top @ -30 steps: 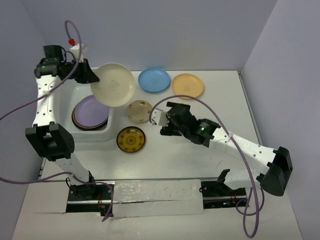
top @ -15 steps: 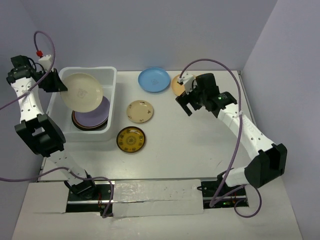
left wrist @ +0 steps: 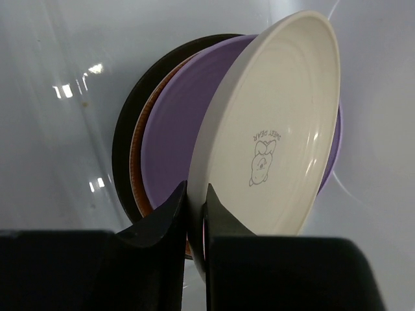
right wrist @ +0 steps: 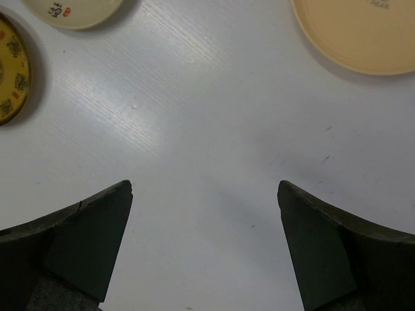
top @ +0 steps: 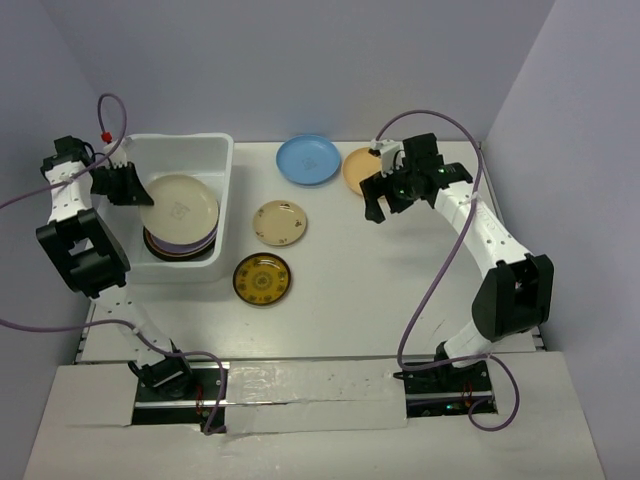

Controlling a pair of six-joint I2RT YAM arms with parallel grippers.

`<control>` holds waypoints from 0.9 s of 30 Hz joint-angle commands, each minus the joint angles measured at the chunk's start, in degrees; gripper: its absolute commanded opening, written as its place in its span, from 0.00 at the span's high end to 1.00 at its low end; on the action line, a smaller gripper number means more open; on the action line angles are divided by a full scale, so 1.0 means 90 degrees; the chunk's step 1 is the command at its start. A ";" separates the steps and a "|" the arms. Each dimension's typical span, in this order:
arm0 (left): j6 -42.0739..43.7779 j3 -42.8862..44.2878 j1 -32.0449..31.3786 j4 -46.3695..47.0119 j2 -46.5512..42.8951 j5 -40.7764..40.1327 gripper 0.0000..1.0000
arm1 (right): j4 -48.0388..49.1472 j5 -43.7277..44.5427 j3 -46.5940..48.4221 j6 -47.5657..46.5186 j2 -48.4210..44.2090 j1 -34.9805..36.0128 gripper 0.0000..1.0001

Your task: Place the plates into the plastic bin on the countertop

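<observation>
A: So, where is the big cream plate?

B: The left gripper pinches it by the rim. It hangs tilted inside the white bin, at the far left corner of the table.

A: What is under it?

B: A purple plate lies on a dark plate at the bottom of the bin. I can't tell if the cream plate touches them.

A: And the right gripper?

B: Its fingers are spread wide and hold nothing. It hangs over bare table, just beside the orange plate near the far edge.

A: Any more plates out?

B: Yes. A blue plate lies at the far edge. A small cream plate and a gold plate lie near the bin's right side.
</observation>
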 commanded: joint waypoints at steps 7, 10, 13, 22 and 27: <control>-0.0286 -0.0318 -0.0395 0.0910 -0.0134 -0.0218 0.31 | -0.0109 -0.0581 0.0758 0.0645 0.0628 -0.0659 0.00; -0.0434 -0.0518 -0.0409 0.1287 -0.0399 -0.0617 0.11 | -0.0051 -0.0426 0.1045 0.1132 0.1005 -0.0987 0.00; -0.0577 -0.0607 -0.0419 0.1684 -0.0783 -0.0975 0.06 | -0.0012 -0.0302 0.1413 0.1668 0.1426 -0.1335 0.00; -0.0847 -0.0759 -0.0669 0.2918 -0.1997 -0.2351 0.01 | 0.0512 0.0704 0.2468 0.2868 0.2468 -0.1718 0.01; -0.0899 -0.1028 -0.0982 0.3226 -0.2601 -0.2391 0.01 | 0.0395 0.1087 0.3426 0.3327 0.3396 -0.1736 0.15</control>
